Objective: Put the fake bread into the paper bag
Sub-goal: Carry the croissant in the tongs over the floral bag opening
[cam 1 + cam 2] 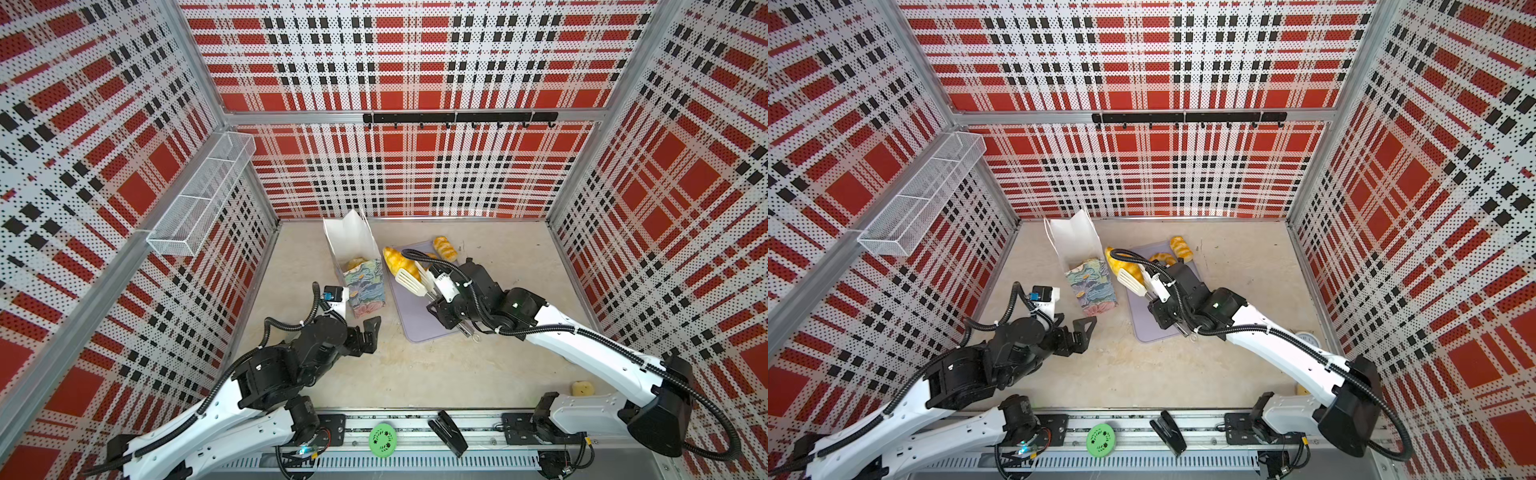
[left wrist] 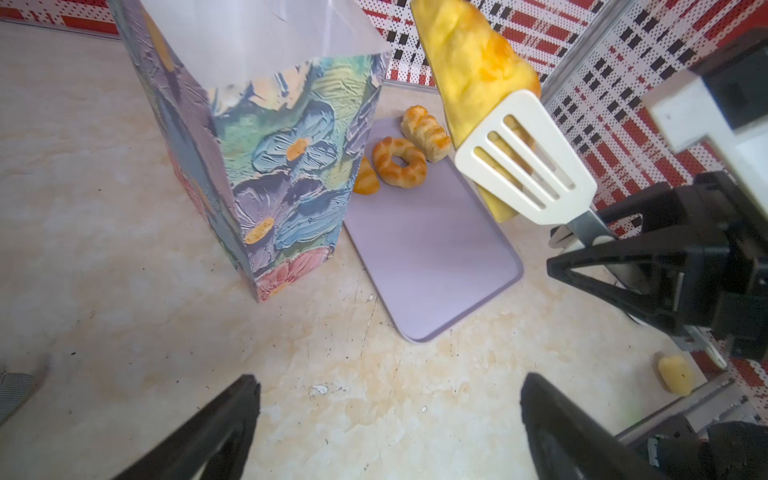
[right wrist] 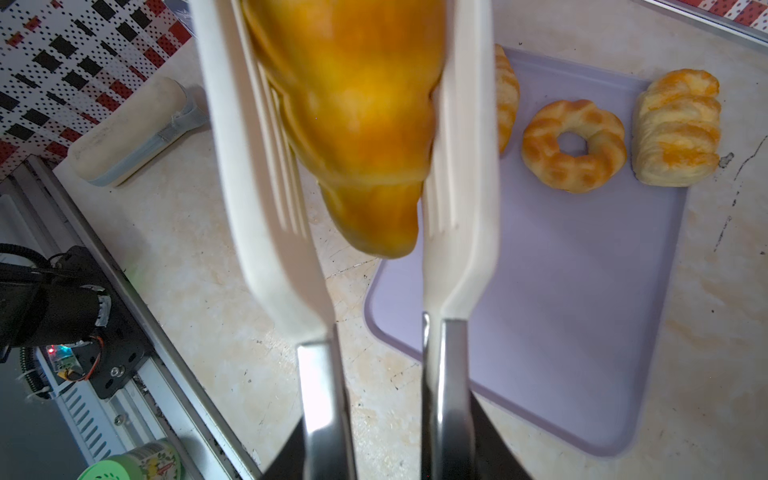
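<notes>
In both top views, the paper bag stands upright and open near the back wall. Its white lining shows, and one golden pastry is visible inside. To its right, the right gripper is clamped on the handles of white slotted tongs. The tongs pinch a croissant aloft, close beside the bag's mouth and seemingly not yet over it. The lavender tray lies below. The left gripper sits low by the bag's near corner, jaws spread wide and holding nothing.

Left wrist view: the croissant hangs high beside the bag's rim, caught at its lower end by the tong blades. A ring pastry and a striped bun lie at the tray's far end, with a third piece half hidden behind the bag.

Right wrist view: the croissant sits between the two blades, out beyond the gripper's fingers and not touching them — the tongs alone carry it.

The step in hand looks like the carry across to the bag. To do it well, hold the squeeze steady and bring the croissant squarely above the opening. Lower its tip past the rim before loosening, so the light bag is not knocked over.
</notes>
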Tool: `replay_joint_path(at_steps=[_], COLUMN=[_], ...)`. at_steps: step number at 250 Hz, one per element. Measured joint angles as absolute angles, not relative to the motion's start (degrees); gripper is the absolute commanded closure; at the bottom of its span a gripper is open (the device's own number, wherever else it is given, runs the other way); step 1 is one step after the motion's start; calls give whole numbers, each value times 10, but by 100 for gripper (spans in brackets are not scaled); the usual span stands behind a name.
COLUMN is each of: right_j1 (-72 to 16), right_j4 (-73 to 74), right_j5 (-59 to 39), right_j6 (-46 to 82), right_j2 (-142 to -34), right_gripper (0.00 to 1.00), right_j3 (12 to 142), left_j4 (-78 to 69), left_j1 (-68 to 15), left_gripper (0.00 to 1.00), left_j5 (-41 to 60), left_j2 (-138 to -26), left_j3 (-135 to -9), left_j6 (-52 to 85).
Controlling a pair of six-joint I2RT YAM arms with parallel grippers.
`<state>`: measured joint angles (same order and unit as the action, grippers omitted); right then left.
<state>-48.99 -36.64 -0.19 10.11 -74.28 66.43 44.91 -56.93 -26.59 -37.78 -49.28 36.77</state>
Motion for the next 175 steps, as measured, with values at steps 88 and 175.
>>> replay_joint_path(at_steps=[88,175], right_j1=[-513,-517], right_j4=[-366,-376], right_j5=[-11,-24], right_j6=[102,106], right_j2=[-767,-798], right_gripper=[59,59], right_j3=[722,797], left_j4=[488,502], left_j1=[-510,-458], left_gripper=[1,1], left_j5=[-240,-197], left_j2=[-376,-382], left_j3=[-537,-558], left_j6=[336,303])
